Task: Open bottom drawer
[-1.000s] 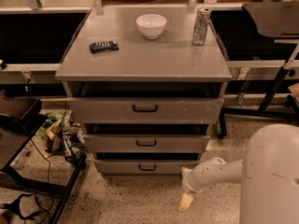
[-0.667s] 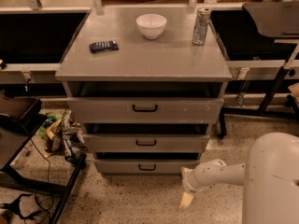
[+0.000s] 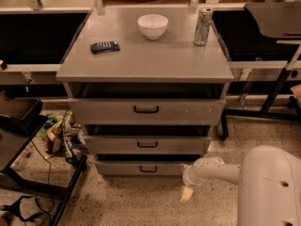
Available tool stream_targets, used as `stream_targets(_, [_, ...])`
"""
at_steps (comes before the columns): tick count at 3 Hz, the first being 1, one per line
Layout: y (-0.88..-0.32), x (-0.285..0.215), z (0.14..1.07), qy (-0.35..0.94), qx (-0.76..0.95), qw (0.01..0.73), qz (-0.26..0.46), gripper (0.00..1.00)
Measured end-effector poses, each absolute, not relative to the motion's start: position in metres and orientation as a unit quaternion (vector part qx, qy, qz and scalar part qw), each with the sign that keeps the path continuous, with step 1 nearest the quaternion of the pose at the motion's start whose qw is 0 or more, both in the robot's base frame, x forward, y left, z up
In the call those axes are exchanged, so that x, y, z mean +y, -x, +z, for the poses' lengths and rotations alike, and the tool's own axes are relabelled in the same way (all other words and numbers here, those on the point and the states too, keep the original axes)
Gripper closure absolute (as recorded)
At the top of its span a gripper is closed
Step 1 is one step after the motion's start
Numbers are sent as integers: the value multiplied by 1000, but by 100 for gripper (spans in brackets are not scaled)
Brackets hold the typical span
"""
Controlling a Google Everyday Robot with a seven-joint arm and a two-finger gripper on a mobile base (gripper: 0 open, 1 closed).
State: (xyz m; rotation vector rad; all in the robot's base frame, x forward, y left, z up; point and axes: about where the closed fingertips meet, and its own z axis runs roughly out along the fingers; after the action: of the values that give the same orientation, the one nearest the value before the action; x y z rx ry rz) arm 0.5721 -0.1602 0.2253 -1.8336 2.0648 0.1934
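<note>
The grey metal cabinet (image 3: 146, 60) has three drawers, all standing slightly out. The bottom drawer (image 3: 122, 168) is the lowest one, with a plain grey front and a small black loop handle (image 3: 148, 169). My gripper (image 3: 186, 193) hangs low near the floor, just right of and in front of the bottom drawer's right end. It is apart from the handle and holds nothing that I can see. The white arm (image 3: 216, 169) reaches in from the lower right.
A white bowl (image 3: 152, 26), a can (image 3: 203, 26) and a dark remote (image 3: 105, 46) lie on the cabinet top. Bags and clutter (image 3: 63, 135) sit on the floor at the left, by a black stand (image 3: 28, 173). Table legs (image 3: 273, 98) stand at the right.
</note>
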Motion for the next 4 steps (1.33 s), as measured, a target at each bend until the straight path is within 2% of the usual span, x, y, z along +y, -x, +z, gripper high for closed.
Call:
stream_targets(2, [-617,-154,205,665,723,179,56,0])
stream_targets(4, [-624,-173,189,660,735,151,34,43])
